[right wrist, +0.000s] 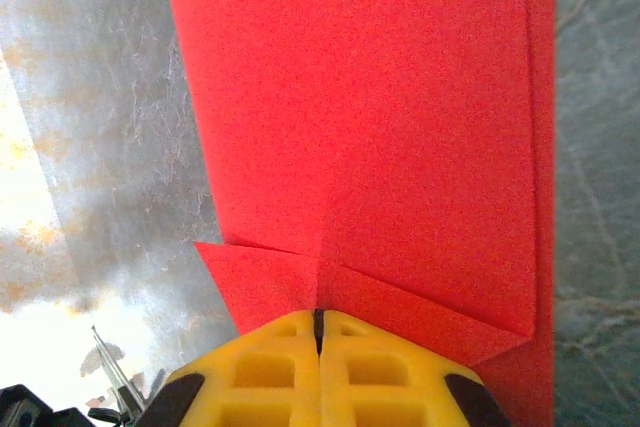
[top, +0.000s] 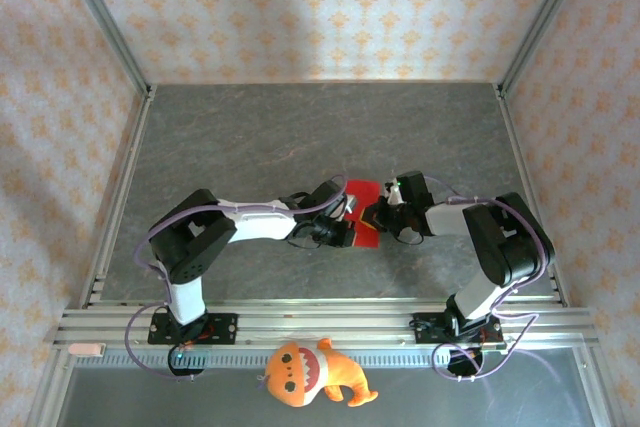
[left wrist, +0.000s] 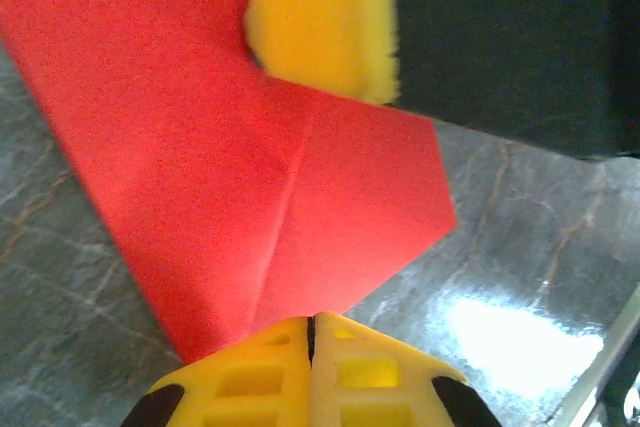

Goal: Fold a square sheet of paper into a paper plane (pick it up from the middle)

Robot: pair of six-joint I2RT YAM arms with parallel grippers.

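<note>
Jaws closed at the red paper [top: 362,194]

I see the left gripper [left wrist: 312,332] and right gripper [right wrist: 320,322] pressed shut, the left one's tips at one edge and the right one's over the middle of the creased sheet lying mid-table [top: 250,137] between them. I cannot tell whether either pinches it.

The table [top: 250,137] is grey and marbled. A creased red paper [top: 362,193] lies flat near its middle; an orange plush toy [top: 310,374] lies at its near edge.
</note>
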